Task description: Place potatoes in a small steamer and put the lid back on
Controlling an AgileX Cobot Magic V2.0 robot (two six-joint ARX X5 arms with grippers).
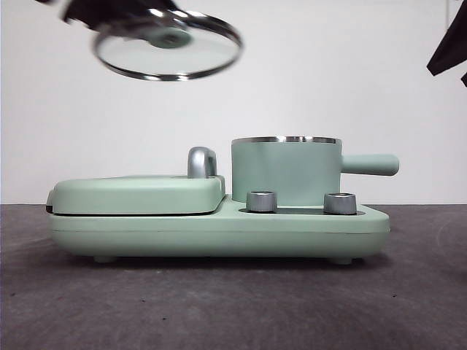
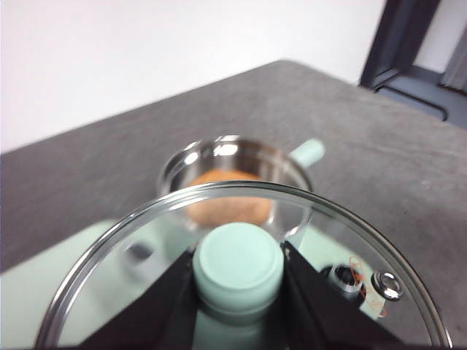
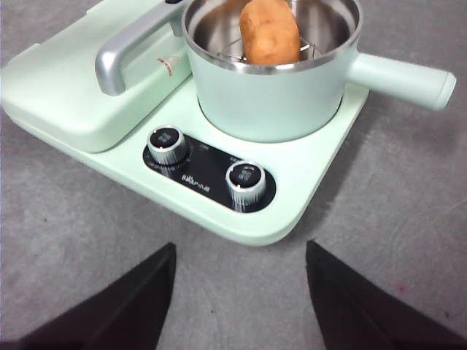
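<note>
The mint-green small steamer [image 1: 286, 171] stands on the right half of the appliance, its straight handle [image 1: 371, 164] pointing right. An orange-brown potato [image 3: 270, 30] lies inside it on a wire rack, also seen through the glass as potato [image 2: 228, 198]. My left gripper [image 2: 238, 271] is shut on the mint-green knob of the clear glass lid [image 1: 168, 45], holding it tilted in the air high above the grill plate, left of the steamer [image 2: 237, 164]. My right gripper [image 3: 241, 292] is open with nothing in it, above the table in front of the appliance.
The mint-green appliance base [image 1: 219, 232] carries a closed grill plate [image 1: 139, 193] with a steel handle [image 1: 202, 162] on the left and two steel dials [image 3: 246, 179] at the front. A dark arm tip [image 1: 449, 47] shows at the upper right.
</note>
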